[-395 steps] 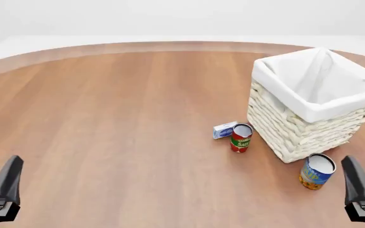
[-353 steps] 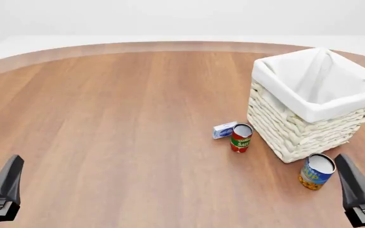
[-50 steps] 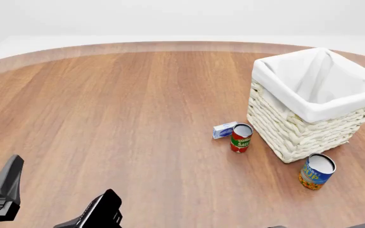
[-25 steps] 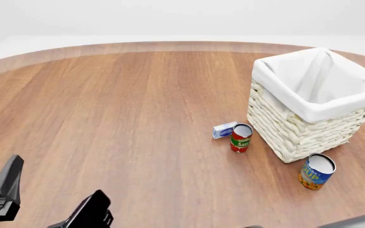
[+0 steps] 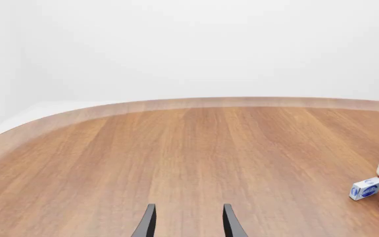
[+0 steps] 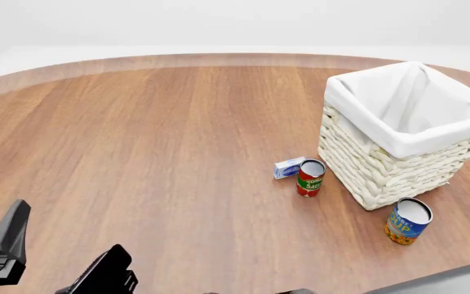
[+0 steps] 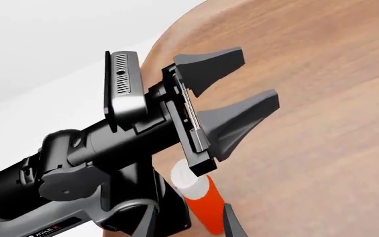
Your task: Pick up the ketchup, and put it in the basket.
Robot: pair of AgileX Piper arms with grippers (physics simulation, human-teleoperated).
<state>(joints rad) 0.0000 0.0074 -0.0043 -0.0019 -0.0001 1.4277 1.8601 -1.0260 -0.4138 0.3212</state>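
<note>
The right pincer [image 7: 188, 228], jaws parted, is closing on the ketchup [image 7: 197, 201], standing beside the left arm near the counter's [image 6: 178, 135] near-left edge, a light, slick bottle best gripped mid-body.

The right hand [image 6: 108, 272] has swung from the table's right side to its lower left.
</note>
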